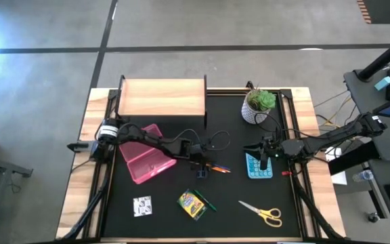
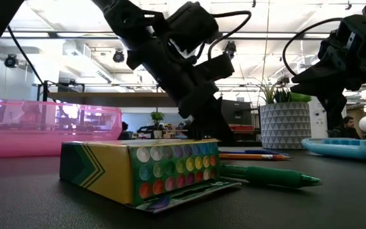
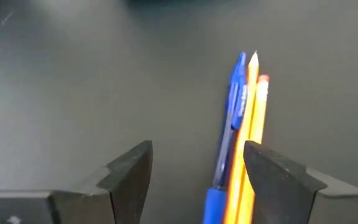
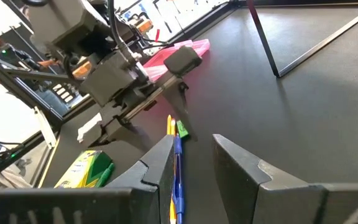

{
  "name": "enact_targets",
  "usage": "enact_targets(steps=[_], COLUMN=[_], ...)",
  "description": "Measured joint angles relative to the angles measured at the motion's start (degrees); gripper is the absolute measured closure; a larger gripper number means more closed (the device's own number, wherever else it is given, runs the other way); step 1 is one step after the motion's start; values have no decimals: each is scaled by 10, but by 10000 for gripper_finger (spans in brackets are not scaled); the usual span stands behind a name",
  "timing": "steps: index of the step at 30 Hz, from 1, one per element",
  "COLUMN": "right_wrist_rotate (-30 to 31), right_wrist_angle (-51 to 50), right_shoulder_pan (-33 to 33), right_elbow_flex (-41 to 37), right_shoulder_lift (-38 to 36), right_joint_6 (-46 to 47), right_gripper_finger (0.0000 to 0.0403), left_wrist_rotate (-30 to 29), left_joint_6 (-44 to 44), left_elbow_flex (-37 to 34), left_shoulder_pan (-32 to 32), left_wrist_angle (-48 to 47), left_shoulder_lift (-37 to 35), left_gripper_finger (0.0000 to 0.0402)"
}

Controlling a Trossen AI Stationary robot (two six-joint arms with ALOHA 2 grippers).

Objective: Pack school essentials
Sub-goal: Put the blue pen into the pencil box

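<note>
A blue pen (image 3: 232,118) and two orange pencils (image 3: 253,112) lie side by side on the black mat (image 1: 181,224) at mid-table. My left gripper (image 3: 197,146) slants down over their near ends, open; they lie between its fingers, close beside one of them. A crayon box (image 1: 193,203) with a green pen (image 2: 265,175) beside it, yellow-handled scissors (image 1: 264,212) and a white patterned square (image 1: 142,205) lie near the front edge. My right gripper (image 4: 194,138) hangs open and holds nothing, above a light-blue tray (image 1: 258,167) on the right.
An open pink case (image 1: 144,160) lies under the left arm's forearm. A wooden box (image 1: 162,98) stands at the back, and a potted plant (image 1: 259,105) at the back right. A black frame (image 1: 291,135) runs along the mat's edges.
</note>
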Motion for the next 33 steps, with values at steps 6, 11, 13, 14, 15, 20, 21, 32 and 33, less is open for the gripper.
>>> enact_targets(steps=[6,11,13,14,15,20,21,32,33], right_wrist_rotate=[0,0,0,0,0,0,0,0,0], right_wrist_angle=[0,0,0,0,0,0,0,0,0], right_shoulder_pan=[0,0,0,0,0,0,0,0,0], right_elbow_flex=[0,0,0,0,0,0,0,0,0], right_shoulder_lift=[0,0,0,0,0,0,0,0,0], right_joint_6=[0,0,0,0,0,0,0,0,0], right_gripper_finger=[305,305,305,305,305,305,305,305,305], left_wrist_rotate=[-2,-10,-14,-19,-26,-41,-41,-38,-36], left_joint_6=[6,6,8,12,20,36,35,34,33], left_elbow_flex=[0,0,-1,-1,-2,-2,-2,-6,-8], left_shoulder_pan=[2,3,4,5,5,10,10,6,6], left_wrist_angle=[4,15,14,14,13,13,13,12,13], left_shoulder_lift=[10,18,18,18,18,19,19,19,19], left_gripper_finger=[164,165,165,165,165,165,165,234,247])
